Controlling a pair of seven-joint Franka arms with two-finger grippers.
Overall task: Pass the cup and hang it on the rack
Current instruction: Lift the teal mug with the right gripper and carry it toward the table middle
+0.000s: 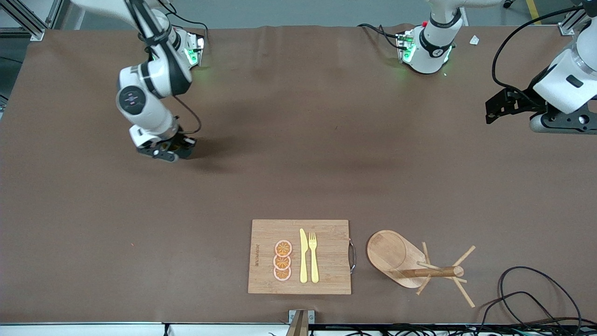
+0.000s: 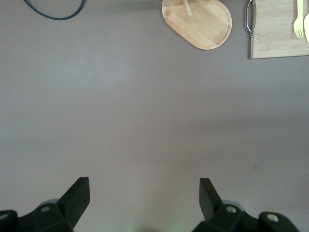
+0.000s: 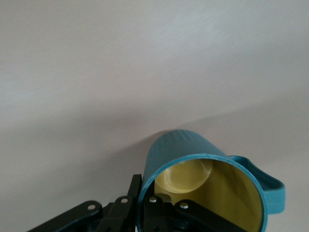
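A brown table [image 1: 298,154] with two white robot arms. The right arm bends down from its base, its wrist pointing straight at the table top, well away from the wooden mug rack [image 1: 410,266] and toward the right arm's end of the table. The right gripper [image 1: 169,150] is moving through the air above the table, its fingers pinched on the rim of the teal cup [image 3: 205,186], one finger inside the yellow interior and one outside the ribbed wall. The cup's loop handle sticks out to one side. From the front camera the cup is hidden under the gripper.

The left arm waits, raised at the left arm's end of the table. The left gripper [image 2: 145,198] hangs in the air over bare table, fingers spread wide with nothing between them.

The rack stands near the front camera's edge of the table. Just beside it lies a bamboo cutting board [image 1: 326,261] carrying three orange slices [image 1: 282,260], a yellow knife [image 1: 303,256] and a yellow fork [image 1: 313,256].
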